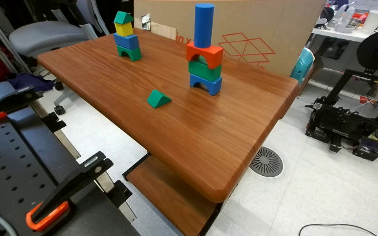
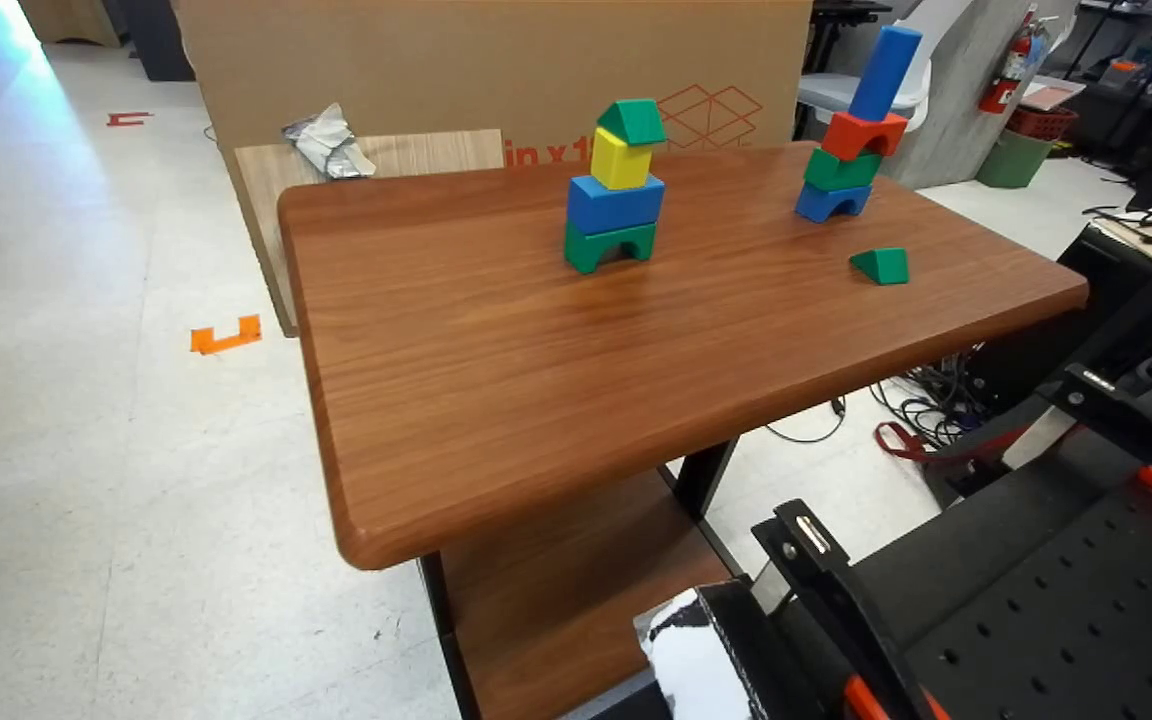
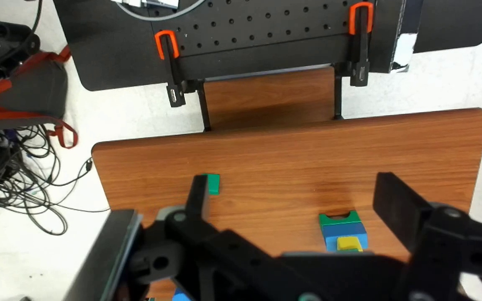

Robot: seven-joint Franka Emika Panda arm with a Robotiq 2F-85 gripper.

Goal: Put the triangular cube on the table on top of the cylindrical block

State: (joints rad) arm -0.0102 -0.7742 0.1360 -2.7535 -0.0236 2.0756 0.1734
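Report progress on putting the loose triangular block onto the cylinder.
Done: no part of the move yet; the blue cylinder stands on the red arch, top bare.
In hand: nothing; the fingers are spread, gripping no block.
Left: grasp the green triangular block lying on the table, then set it atop the cylinder.

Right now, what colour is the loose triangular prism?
Green; the triangular prism shows best in an exterior view.

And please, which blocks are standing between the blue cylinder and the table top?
Below the blue cylinder, going down: a red arch, a green block, a blue arch; both exterior views show them.
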